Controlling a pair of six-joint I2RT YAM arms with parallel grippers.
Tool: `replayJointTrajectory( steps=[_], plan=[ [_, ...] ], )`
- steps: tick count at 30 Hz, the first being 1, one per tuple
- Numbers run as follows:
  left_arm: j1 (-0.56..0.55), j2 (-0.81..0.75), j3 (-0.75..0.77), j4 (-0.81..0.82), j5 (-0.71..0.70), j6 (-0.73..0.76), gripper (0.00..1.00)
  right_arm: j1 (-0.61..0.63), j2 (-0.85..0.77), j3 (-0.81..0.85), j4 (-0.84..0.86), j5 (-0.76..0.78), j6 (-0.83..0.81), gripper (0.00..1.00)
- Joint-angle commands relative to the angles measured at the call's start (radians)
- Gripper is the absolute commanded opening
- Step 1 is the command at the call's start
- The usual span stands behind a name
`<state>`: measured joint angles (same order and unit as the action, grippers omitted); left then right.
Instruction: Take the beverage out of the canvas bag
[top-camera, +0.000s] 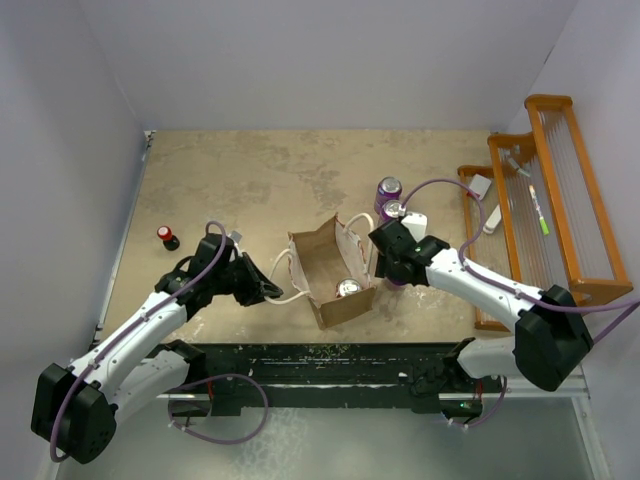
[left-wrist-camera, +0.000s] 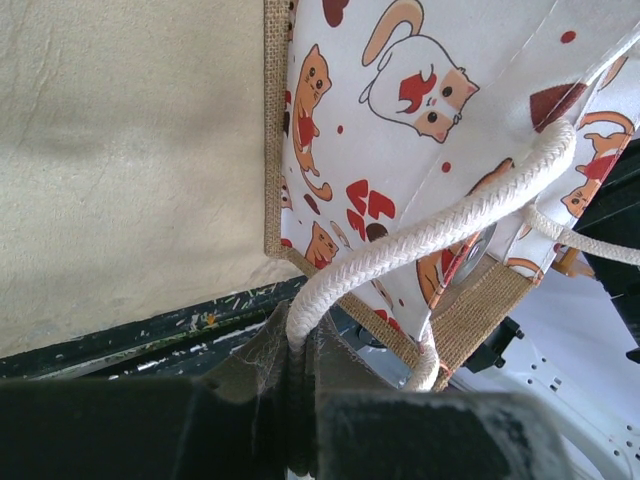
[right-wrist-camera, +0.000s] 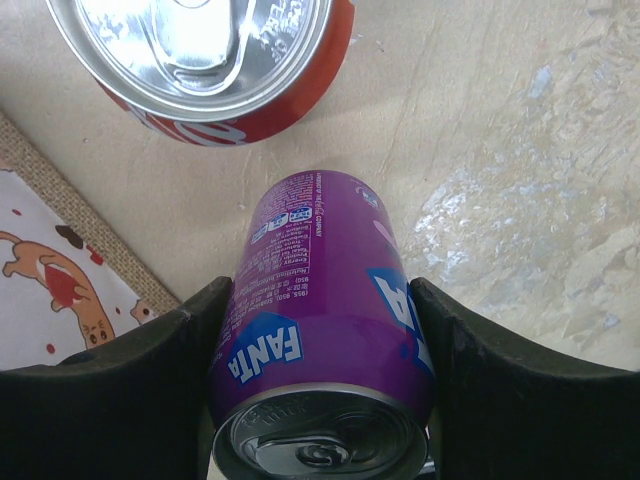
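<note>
Purple can (right-wrist-camera: 310, 250) is sitting just right of the canvas bag (top-camera: 345, 308), middle of the overhead frame. The right gripper (right-wrist-camera: 318, 300) is squeezing its two sides. The left gripper (left-wrist-camera: 300, 370) is pinching the rope handle (left-wrist-camera: 440, 225), fully closed. I would be lowering it straight and upright. A red can (right-wrist-camera: 250, 110) is standing near, upper left; the table (right-wrist-camera: 520, 150) is lying bare rightward.

I am pinching the rope (left-wrist-camera: 440, 225) with my left gripper (left-wrist-camera: 300, 375), its jaws pressing together on it just below the bag (left-wrist-camera: 400, 150). From there the rope is climbing across the bag's cat-print side. The table (left-wrist-camera: 130, 170) is showing tan left of the bag, its dark speckled edge running beneath the bag's corner.
</note>
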<state>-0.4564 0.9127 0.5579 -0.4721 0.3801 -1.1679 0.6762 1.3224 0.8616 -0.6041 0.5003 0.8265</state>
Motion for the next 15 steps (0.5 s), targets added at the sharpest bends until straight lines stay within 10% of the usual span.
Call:
replayJointTrajectory(
  steps=[1,15],
  plan=[
    [0.001,-0.011,-0.005,0.007,0.003,-0.004,0.00,-0.013,-0.023,-0.001,0.068,0.012,-0.005,0.02],
    [0.001,0.011,-0.013,0.037,0.012,0.003,0.00,-0.065,-0.019,-0.025,0.105,-0.059,-0.049,0.31]
  ],
)
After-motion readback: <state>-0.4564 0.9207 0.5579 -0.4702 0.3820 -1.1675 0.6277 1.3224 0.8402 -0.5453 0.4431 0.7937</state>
